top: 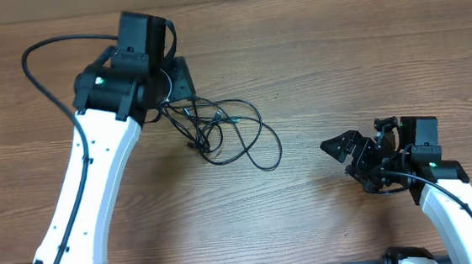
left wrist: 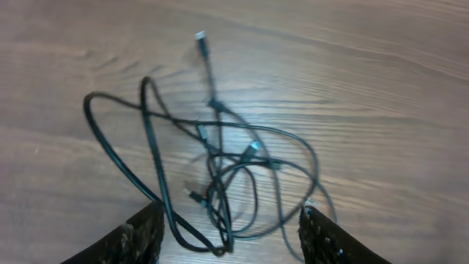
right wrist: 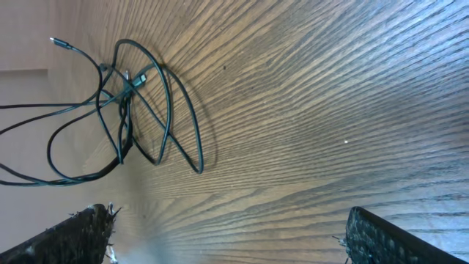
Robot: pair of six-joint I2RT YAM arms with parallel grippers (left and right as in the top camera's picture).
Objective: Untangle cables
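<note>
The two thin black cables (top: 208, 137) lie in one loose tangle on the wooden table, left of centre. My left gripper (top: 183, 87) hangs over the tangle's left end. In the left wrist view it (left wrist: 232, 214) is open, and the near loops of the cables (left wrist: 212, 143) run between its two fingers (left wrist: 146, 235) without being pinched. One small plug (left wrist: 200, 37) points away at the far end. My right gripper (top: 345, 155) stands wide open to the right of the tangle, with bare wood between its fingers (right wrist: 370, 235). The right wrist view has the cables (right wrist: 123, 99) at upper left.
The wooden table (top: 340, 65) stretches around the tangle on all sides. A thicker black wire (top: 36, 59) arcs off my left arm at upper left. The table's back edge runs along the top of the overhead view.
</note>
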